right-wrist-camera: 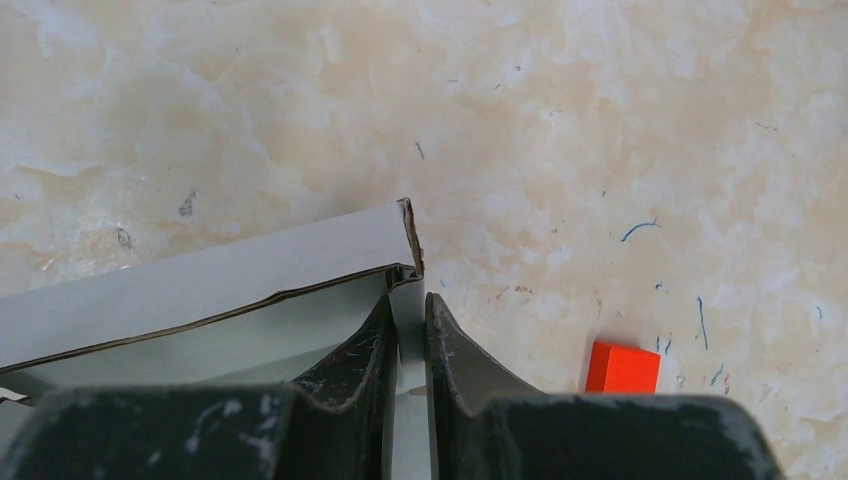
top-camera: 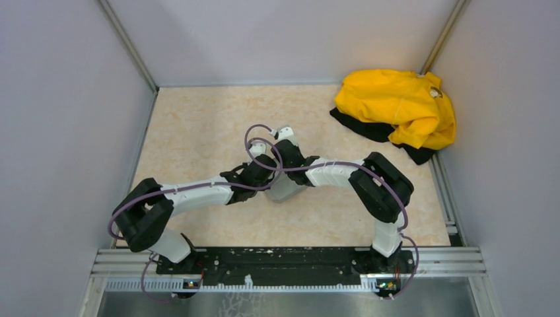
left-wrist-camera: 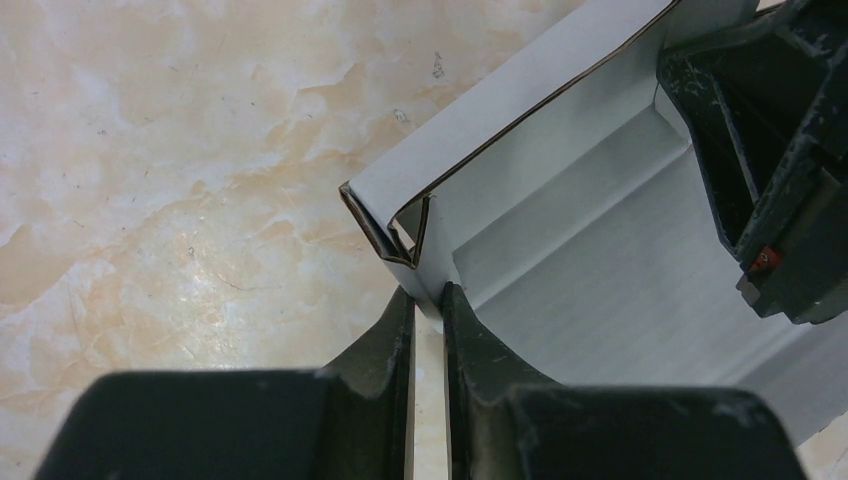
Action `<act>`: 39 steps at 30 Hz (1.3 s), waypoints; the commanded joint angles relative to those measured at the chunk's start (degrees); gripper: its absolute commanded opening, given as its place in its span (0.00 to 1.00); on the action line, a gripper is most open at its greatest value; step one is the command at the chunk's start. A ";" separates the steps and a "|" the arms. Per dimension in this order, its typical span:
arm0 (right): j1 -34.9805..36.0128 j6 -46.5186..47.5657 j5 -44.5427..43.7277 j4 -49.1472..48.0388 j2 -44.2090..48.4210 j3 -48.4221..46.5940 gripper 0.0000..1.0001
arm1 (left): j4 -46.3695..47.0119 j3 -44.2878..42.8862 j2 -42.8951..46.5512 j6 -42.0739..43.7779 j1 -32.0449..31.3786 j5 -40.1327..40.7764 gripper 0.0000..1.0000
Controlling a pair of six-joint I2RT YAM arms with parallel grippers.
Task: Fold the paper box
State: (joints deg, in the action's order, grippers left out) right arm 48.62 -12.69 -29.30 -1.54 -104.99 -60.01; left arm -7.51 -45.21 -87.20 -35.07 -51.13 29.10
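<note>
I am clamping the left gripper [left-wrist-camera: 428,296] and right gripper [right-wrist-camera: 408,300] on paper box [left-wrist-camera: 560,250] walls; overhead, they are hiding most.

The top camera looks steeply down on the table [top-camera: 198,125] from behind. Wrist cameras peer closely along the left pincer [left-wrist-camera: 428,300] and right pincer [right-wrist-camera: 408,305]; both share the paper box [left-wrist-camera: 560,200] at their tips.
</note>
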 commanded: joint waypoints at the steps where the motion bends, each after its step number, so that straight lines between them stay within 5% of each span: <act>1: -0.38 0.13 -1.91 0.01 -1.79 -3.00 0.01 | 0.78 0.03 1.33 0.73 -1.60 -4.19 0.05; 13: -3.56 2.47 16.90 -11.85 4.51 6.63 0.15 | 0.20 -0.73 0.83 1.53 -1.55 -3.51 0.07; 20: -4.22 2.58 18.99 -14.65 6.99 9.31 0.31 | -0.23 -1.27 0.25 1.73 -1.60 -3.48 0.07; 39: -8.89 -2.84 16.84 -18.57 14.21 15.24 0.39 | -0.64 -1.71 -0.76 1.92 -1.51 -3.70 0.08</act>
State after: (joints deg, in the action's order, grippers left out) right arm 40.27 -13.74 -10.68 -18.04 -92.92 -43.88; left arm -7.70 -45.41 -87.09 -34.17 -51.99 27.38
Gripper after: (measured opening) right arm 0.393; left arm 0.156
